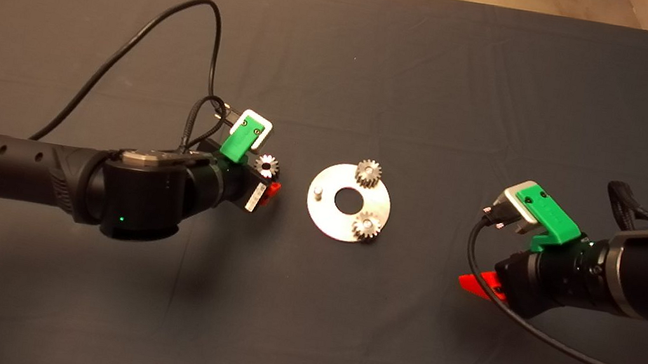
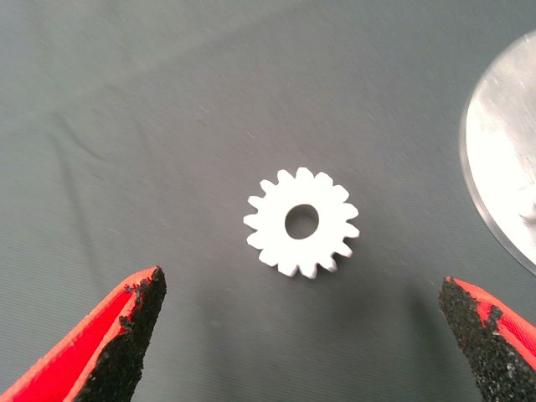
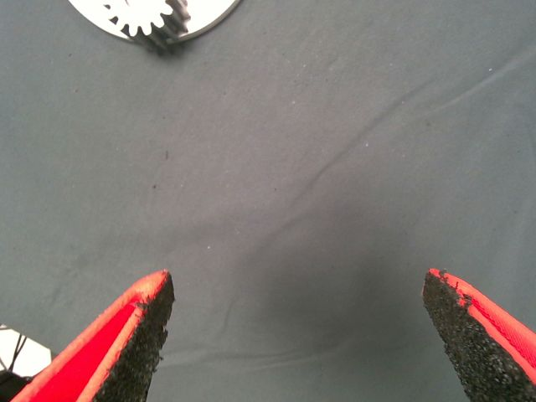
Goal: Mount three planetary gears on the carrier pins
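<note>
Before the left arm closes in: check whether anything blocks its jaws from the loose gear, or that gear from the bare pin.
Nothing visible does. The loose gear lies alone on the mat below and ahead of the open left gripper jaws; bare mat separates it from the bare pin.

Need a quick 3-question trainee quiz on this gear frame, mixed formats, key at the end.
1. How many carrier pins on the disc are bare?
2. True or false: the left tool is shut on the loose gear.
3. The loose gear lies: A) on the disc, B) on the mat beside the disc, C) under the right tool.

Key: 1) one; 2) false, it is open with the gear lying beyond its fingertips; 3) B.
</note>
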Controlling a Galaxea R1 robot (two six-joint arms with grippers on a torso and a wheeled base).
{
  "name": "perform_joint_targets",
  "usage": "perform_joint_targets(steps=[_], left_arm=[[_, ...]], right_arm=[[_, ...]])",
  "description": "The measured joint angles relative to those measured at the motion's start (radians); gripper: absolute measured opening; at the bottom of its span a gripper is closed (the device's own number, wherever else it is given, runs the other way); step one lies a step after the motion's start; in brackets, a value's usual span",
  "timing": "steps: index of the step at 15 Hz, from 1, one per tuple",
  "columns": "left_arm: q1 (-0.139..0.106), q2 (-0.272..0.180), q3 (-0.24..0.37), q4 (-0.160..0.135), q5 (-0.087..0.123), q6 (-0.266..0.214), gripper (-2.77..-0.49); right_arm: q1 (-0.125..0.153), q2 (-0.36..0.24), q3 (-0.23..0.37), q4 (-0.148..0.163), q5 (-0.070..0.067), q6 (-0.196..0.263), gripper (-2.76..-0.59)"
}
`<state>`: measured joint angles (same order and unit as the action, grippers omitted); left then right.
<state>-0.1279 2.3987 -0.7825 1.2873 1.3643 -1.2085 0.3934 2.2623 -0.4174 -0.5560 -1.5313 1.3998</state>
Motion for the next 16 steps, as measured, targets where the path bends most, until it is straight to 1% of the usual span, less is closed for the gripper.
perform_joint_targets(steps=[1,4,6,7,8,11,13,14,15,16], left_arm=[[0.007,0.004,-0.002,0.000,-0.003,-0.003,-0.90],[0.008,0.009,-0.022,0.001,-0.020,-0.005,-0.90],[0.008,0.016,-0.044,0.001,-0.046,-0.005,-0.90],[0.008,0.020,-0.054,0.001,-0.053,-0.005,-0.90],[0.008,0.021,-0.061,0.001,-0.056,-0.005,-0.90],[0.008,0.033,-0.069,0.001,-0.058,-0.004,-0.90],[0.008,0.034,-0.076,0.001,-0.063,-0.004,-0.90],[0.008,0.034,-0.083,0.001,-0.070,-0.004,-0.90],[0.008,0.034,-0.092,0.001,-0.089,-0.004,-0.90],[0.008,0.034,-0.101,0.001,-0.099,-0.004,-0.90]], right_arm=[[0.000,0.000,0.000,0.000,0.001,0.000,-1.15],[0.000,0.000,0.000,0.000,0.001,0.000,-1.15],[0.000,-0.002,0.000,0.000,0.001,0.000,-1.15],[0.000,-0.002,0.000,0.000,0.001,0.000,-1.15],[0.000,-0.002,0.000,0.000,0.000,-0.001,-1.15],[0.000,-0.002,0.000,0.000,0.001,-0.003,-1.15],[0.000,-0.002,0.000,0.000,0.001,-0.003,-1.15],[0.000,-0.002,0.000,0.000,0.000,-0.003,-1.15],[0.000,-0.002,0.000,0.000,0.001,-0.003,-1.15],[0.000,-0.002,0.000,0.000,0.001,-0.003,-1.15]])
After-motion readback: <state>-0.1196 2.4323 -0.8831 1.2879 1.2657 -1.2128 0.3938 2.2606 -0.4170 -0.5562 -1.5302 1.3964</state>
